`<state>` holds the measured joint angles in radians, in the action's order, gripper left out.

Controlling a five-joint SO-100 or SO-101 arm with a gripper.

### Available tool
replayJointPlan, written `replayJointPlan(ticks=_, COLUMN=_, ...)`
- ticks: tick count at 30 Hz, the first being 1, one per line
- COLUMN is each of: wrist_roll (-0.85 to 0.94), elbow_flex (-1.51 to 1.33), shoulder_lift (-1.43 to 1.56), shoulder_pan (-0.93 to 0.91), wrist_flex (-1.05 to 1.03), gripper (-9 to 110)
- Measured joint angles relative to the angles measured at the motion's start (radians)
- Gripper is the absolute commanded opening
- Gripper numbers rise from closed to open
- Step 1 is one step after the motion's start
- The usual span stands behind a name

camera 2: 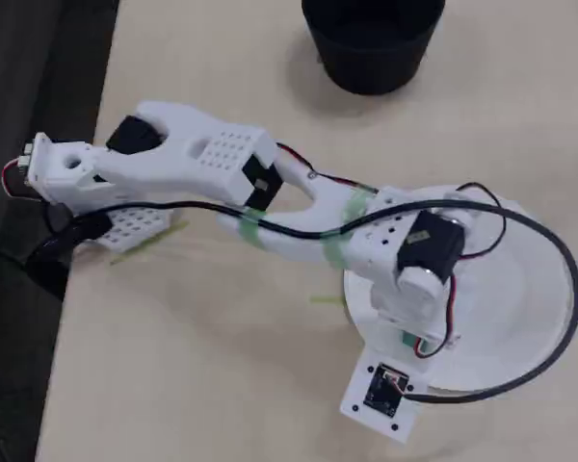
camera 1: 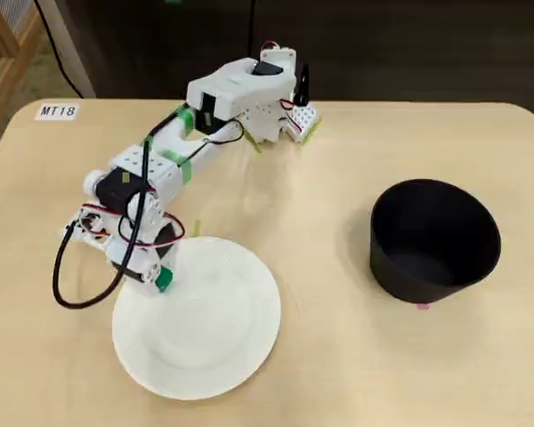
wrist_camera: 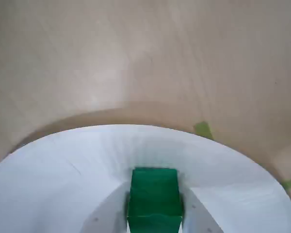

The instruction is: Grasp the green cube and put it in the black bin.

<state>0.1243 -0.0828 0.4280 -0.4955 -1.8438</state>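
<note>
The green cube (wrist_camera: 153, 196) sits between my gripper's (wrist_camera: 153, 187) two white fingers (wrist_camera: 106, 216) at the bottom of the wrist view, and the jaws are closed against its sides. It is over the back-left rim of the white plate (wrist_camera: 63, 165). I cannot tell whether it rests on the plate or hangs just above it. In a fixed view the gripper (camera 1: 163, 278) shows a speck of green at the plate's (camera 1: 205, 329) left edge. The black bin (camera 1: 434, 240) stands empty to the right, well apart; it also shows in another fixed view (camera 2: 371, 38).
The arm's base (camera 1: 280, 116) stands at the table's back edge. Thin green tape strips (wrist_camera: 202, 129) lie on the wood beside the plate. A black cable (camera 1: 80, 285) loops left of the gripper. A label "MT18" (camera 1: 56, 111) is at the back left corner.
</note>
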Motion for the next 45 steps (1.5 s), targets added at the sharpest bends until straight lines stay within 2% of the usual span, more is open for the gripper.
replayJointPlan(ticks=5, wrist_roll=-0.009, elbow_flex=0.012, shoulder_lift=0.048, shoulder_pan=0.009, wrist_flex=0.000, gripper=0)
replayJointPlan(ticks=11, wrist_roll=0.067, elbow_flex=0.061, shoulder_lift=0.354, shoulder_pan=0.130, wrist_flex=-0.003, gripper=0)
replayJointPlan(ticks=17, wrist_roll=0.252, elbow_flex=-0.130, shoulder_lift=0.713, shoulder_pan=0.479, wrist_flex=-0.003, gripper=0)
replayJointPlan(ticks=24, wrist_roll=0.225, elbow_flex=-0.325, shoulder_lift=0.818, shoulder_pan=0.936, wrist_flex=-0.003, gripper=0)
replayJointPlan(ticks=28, wrist_roll=0.184, elbow_flex=-0.405, shoulder_lift=0.818, shoulder_pan=1.088, wrist_flex=-0.003, gripper=0)
replayJointPlan(ticks=32, wrist_roll=0.150, elbow_flex=-0.439, shoulder_lift=0.779, shoulder_pan=1.143, wrist_flex=-0.003, gripper=0)
replayJointPlan(ticks=43, wrist_roll=0.130, elbow_flex=-0.482, shoulder_lift=0.638, shoulder_pan=1.152, wrist_flex=-0.002, gripper=0)
replayJointPlan(ticks=44, wrist_roll=0.126, elbow_flex=-0.482, shoulder_lift=0.635, shoulder_pan=1.152, wrist_flex=0.002, gripper=3)
replayJointPlan(ticks=45, wrist_roll=0.118, elbow_flex=-0.482, shoulder_lift=0.634, shoulder_pan=1.152, wrist_flex=0.005, gripper=14)
